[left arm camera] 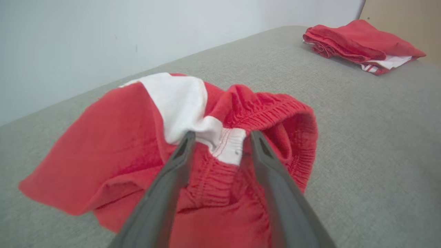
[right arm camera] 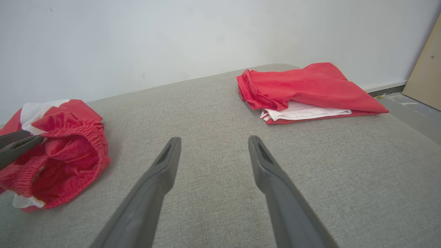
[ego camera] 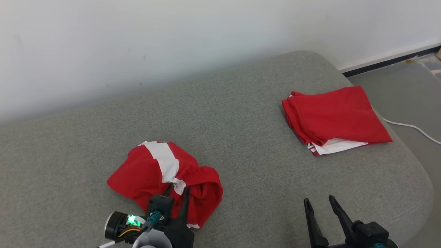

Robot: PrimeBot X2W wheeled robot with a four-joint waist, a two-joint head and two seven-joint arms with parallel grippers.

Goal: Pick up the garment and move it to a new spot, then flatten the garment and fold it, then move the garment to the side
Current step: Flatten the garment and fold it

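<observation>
Straddles the waistband of crumpled red shorts (ego camera: pixel 144 172) with left tool (left arm camera: pixel 219 137) spread apart; holds right tool (right arm camera: pixel 213 141) wide apart over grey sofa (ego camera: pixel 241 113), away from folded garment (ego camera: pixel 334 113).

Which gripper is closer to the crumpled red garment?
Left. The left gripper sits at the crumpled red garment, its open fingers on either side of the waistband; the right gripper is over bare cushion off to the garment's right.

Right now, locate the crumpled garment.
In the head view, the crumpled red garment lies near-left on the grey cushion, with the left gripper straddling it.
</observation>
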